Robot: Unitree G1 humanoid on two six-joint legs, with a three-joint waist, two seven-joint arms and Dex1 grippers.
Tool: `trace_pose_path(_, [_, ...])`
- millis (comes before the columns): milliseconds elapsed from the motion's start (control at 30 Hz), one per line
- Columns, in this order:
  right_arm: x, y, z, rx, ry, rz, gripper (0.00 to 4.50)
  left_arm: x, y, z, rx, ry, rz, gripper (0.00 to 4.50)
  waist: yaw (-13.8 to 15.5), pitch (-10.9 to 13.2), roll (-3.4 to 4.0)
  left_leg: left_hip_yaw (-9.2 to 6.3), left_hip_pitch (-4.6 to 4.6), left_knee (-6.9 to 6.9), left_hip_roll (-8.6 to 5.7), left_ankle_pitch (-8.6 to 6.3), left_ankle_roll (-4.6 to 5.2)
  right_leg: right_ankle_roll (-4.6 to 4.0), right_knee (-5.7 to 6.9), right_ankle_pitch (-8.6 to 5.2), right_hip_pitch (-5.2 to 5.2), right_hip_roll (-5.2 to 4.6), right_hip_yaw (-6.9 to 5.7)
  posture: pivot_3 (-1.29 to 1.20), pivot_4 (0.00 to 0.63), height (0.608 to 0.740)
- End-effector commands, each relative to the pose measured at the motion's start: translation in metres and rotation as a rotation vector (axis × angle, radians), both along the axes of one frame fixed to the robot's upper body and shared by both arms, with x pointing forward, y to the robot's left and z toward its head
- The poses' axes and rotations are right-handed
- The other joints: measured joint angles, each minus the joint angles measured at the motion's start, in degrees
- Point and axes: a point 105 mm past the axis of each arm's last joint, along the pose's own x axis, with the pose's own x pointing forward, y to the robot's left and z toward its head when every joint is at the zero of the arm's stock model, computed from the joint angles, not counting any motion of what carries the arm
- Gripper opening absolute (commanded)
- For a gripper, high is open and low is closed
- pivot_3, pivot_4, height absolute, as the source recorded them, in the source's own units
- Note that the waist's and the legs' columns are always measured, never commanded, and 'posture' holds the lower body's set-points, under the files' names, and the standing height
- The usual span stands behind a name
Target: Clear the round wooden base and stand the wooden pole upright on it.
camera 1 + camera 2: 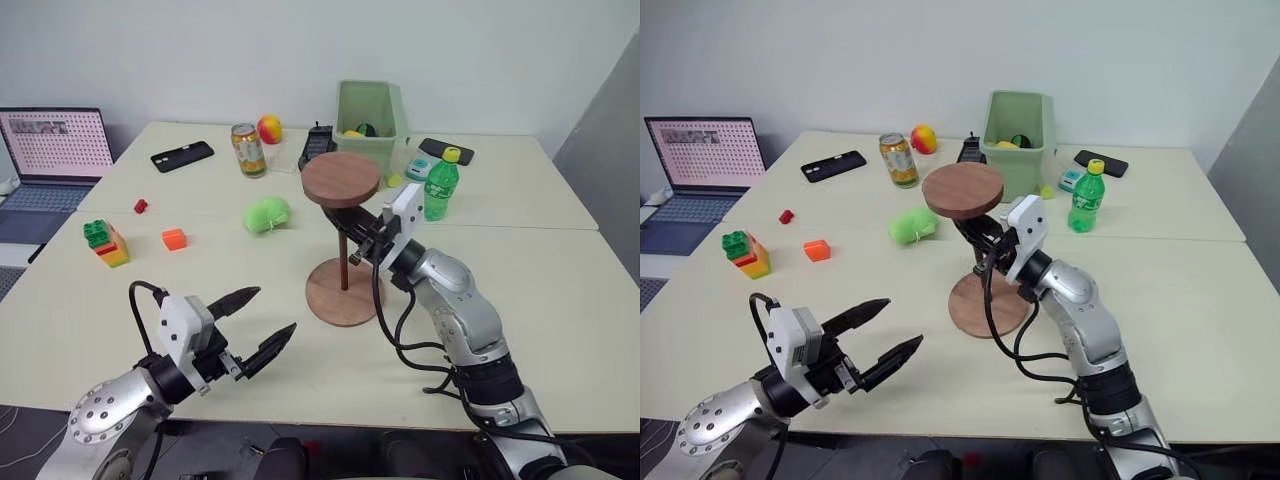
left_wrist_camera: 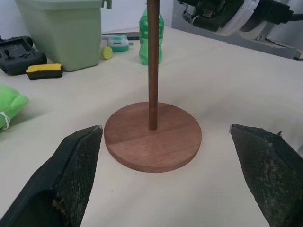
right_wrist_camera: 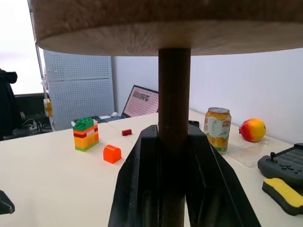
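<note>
Pole: the wooden pole [image 1: 343, 248] stood upright, its lower end in the centre of the round wooden base [image 1: 343, 292] and its thick disc end at the top, above the right claw.
Base: the round wooden base lay flat on the pale tabletop [image 1: 560, 290], near the middle, with nothing on it but the pole.
Right claw: the right claw [image 1: 352, 236] was clamped on the pole's shaft just under the top disc, one black finger on each side of the rod, reaching in from the robot's right.
Left claw: the left claw [image 1: 257, 322] hovered near the front edge of the tabletop, on the robot's left of the base and apart from it, fingers spread wide and holding nothing, pointed toward the base.
Behind the pole: a green bin [image 1: 371, 120] stood at the back of the tabletop, with a green bottle [image 1: 440, 186] with a yellow cap to its right and a black controller [image 1: 317, 145] to its left.
Farther left: a green plush toy [image 1: 267, 215], a drink can [image 1: 248, 150], a red-and-yellow fruit [image 1: 270, 129] and a black phone [image 1: 182, 156] were spread across the tabletop.
Left edge: an orange block [image 1: 174, 239], a stack of coloured bricks [image 1: 106, 242] and an open laptop [image 1: 50, 170] sat well apart from the base.
</note>
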Motion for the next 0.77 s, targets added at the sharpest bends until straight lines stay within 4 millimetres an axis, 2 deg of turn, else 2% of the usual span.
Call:
trace_pose_path(33, [0.002, -0.009, -0.044, -0.112, 0.180, 0.005, 1.08, 0.003, 0.002, 0.008, 0.016, -0.052, -0.008, 4.50, 0.06, -0.05, -0.14, 0.00, -0.01, -0.06, 0.00, 0.00, 0.00, 0.00, -0.01, 0.00, -0.01, -0.02, 0.00, 0.00, 0.150, 0.740])
trace_pose_path(100, [-0.001, -0.012, -0.032, -0.113, 0.157, 0.031, 1.55, 0.005, 0.003, 0.009, 0.020, -0.060, -0.011, 4.50, 0.18, 0.39, -0.43, -0.01, -0.10, -0.24, -0.01, 0.01, -0.01, 0.00, -0.06, 0.00, -0.06, -0.04, -0.04, 0.00, 0.150, 0.740])
trace_pose_path(167, [-0.004, -0.017, -0.022, -0.119, 0.146, 0.056, 2.04, 0.007, 0.004, 0.011, 0.024, -0.069, -0.012, 4.50, 0.05, 0.80, 0.12, 0.10, -0.54, -0.22, -0.04, 0.03, -0.01, 0.02, -0.02, 0.03, -0.46, -0.05, 0.09, 0.00, 0.150, 0.740])
trace_pose_path(200, [-0.006, -0.020, -0.018, -0.131, 0.141, 0.072, 2.29, 0.009, 0.005, 0.012, 0.026, -0.075, -0.013, 4.50, 0.01, 0.83, 0.17, 0.18, -1.03, -0.21, -0.10, 0.04, 0.00, 0.08, 0.10, 0.07, -1.04, -0.05, 0.13, 0.00, 0.150, 0.740])
trace_pose_path(233, [-0.007, -0.021, -0.017, -0.148, 0.146, 0.089, 2.48, 0.011, 0.006, 0.012, 0.031, -0.081, -0.015, 4.50, -0.01, 0.84, 0.18, 0.17, -1.36, -0.22, -0.06, 0.05, -0.01, 0.09, 0.12, 0.08, -1.37, -0.07, 0.14, 0.00, 0.150, 0.740])
trace_pose_path(367, [-0.018, -0.036, -0.024, -0.318, 0.203, 0.182, 3.55, 0.023, 0.013, 0.016, 0.052, -0.077, -0.031, 4.50, -0.01, 0.87, 0.17, 0.13, -1.40, -0.43, 0.05, 0.04, -0.01, 0.08, -0.07, -0.01, -1.44, -0.02, 0.03, 0.00, 0.150, 0.740])
trace_pose_path(467, [-0.023, -0.060, -0.029, -0.448, 0.230, 0.212, 4.27, 0.031, 0.020, 0.019, 0.143, -0.012, -0.104, 4.50, 0.18, 1.03, 0.13, 0.08, -1.44, -0.45, 0.04, 0.03, 0.00, 0.07, -0.11, -0.04, -1.42, -0.06, -0.01, 0.00, 0.150, 0.740])
trace_pose_path(533, [-0.025, -0.082, -0.029, -0.535, 0.244, 0.231, 4.48, 0.043, 0.031, 0.028, 0.217, 0.035, -0.131, 4.50, 0.22, 1.23, 0.16, 0.03, -1.46, -0.42, -0.03, 0.04, 0.00, 0.07, -0.08, -0.04, -1.41, -0.07, -0.06, 0.00, 0.150, 0.740])
trace_pose_path(600, [-0.028, -0.101, -0.025, -0.603, 0.256, 0.251, 4.48, 0.053, 0.041, 0.041, 0.276, 0.065, -0.152, 4.50, 0.27, 1.57, 0.04, 0.04, -1.42, -0.38, -0.13, 0.04, 0.01, 0.08, -0.01, -0.04, -1.34, -0.03, -0.09, 0.00, 0.150, 0.740])
trace_pose_path(700, [-0.031, -0.113, -0.015, -0.634, 0.256, 0.267, 4.48, 0.062, 0.050, 0.060, 0.313, 0.087, -0.194, 4.50, 0.12, 1.94, -0.09, 0.07, -1.42, -0.39, -0.21, 0.04, 0.01, 0.09, -0.01, -0.03, -1.37, 0.06, -0.20, 0.00, 0.150, 0.740])
trace_pose_path(767, [-0.034, -0.115, -0.011, -0.647, 0.252, 0.275, 4.48, 0.066, 0.056, 0.063, 0.347, 0.113, -0.218, 4.50, 0.07, 1.94, -0.10, 0.15, -1.41, -0.39, -0.13, 0.04, 0.01, 0.11, -0.03, -0.04, -1.38, 0.08, -0.19, 0.00, 0.150, 0.740])
